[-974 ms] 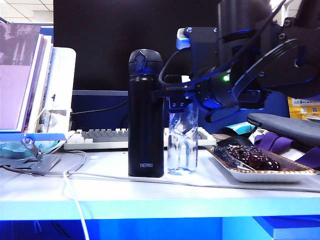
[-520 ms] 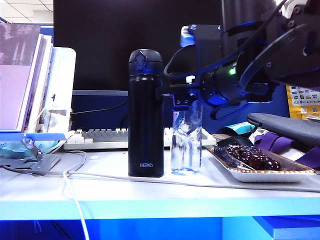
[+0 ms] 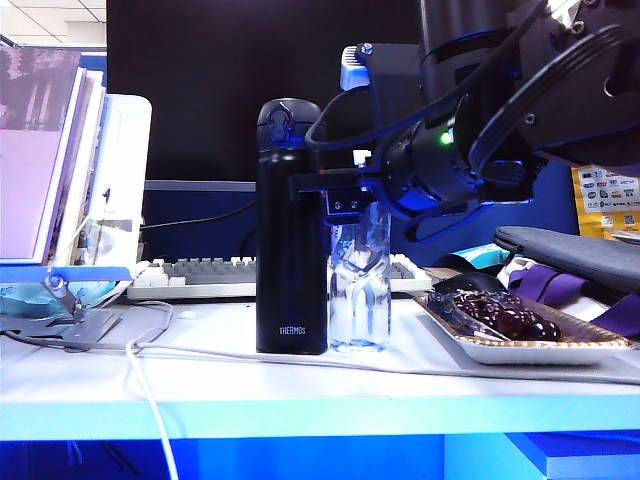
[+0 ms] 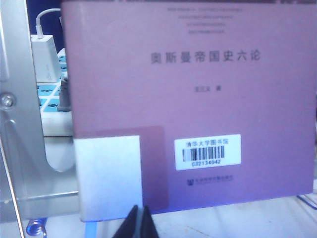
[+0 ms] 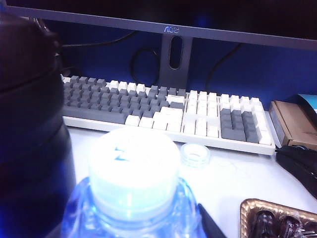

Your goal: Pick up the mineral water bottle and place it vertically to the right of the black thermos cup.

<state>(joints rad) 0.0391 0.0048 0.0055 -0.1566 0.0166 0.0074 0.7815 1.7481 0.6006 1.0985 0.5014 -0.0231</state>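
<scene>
right hand [image 3: 352, 205] pinching bottle [image 3: 359, 290] neck, upright, touching thermos [image 3: 291, 230], near counter [image 3: 300, 385] front edge; tray [image 3: 520, 345] close. left hand [image 4: 139, 224] pressed together.

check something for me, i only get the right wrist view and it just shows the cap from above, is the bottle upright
Observer: Yes. In the exterior view the mineral water bottle stands upright, its base down at the table, with the right gripper shut on its neck.
Operator: which side of the thermos
Observer: Right of the black thermos cup in the exterior view. Their sides look flush, so I cannot tell if they touch.
Operator: where's the left arm
Observer: Only the left wrist view shows it: the left gripper is shut, pointing at a purple book.
</scene>
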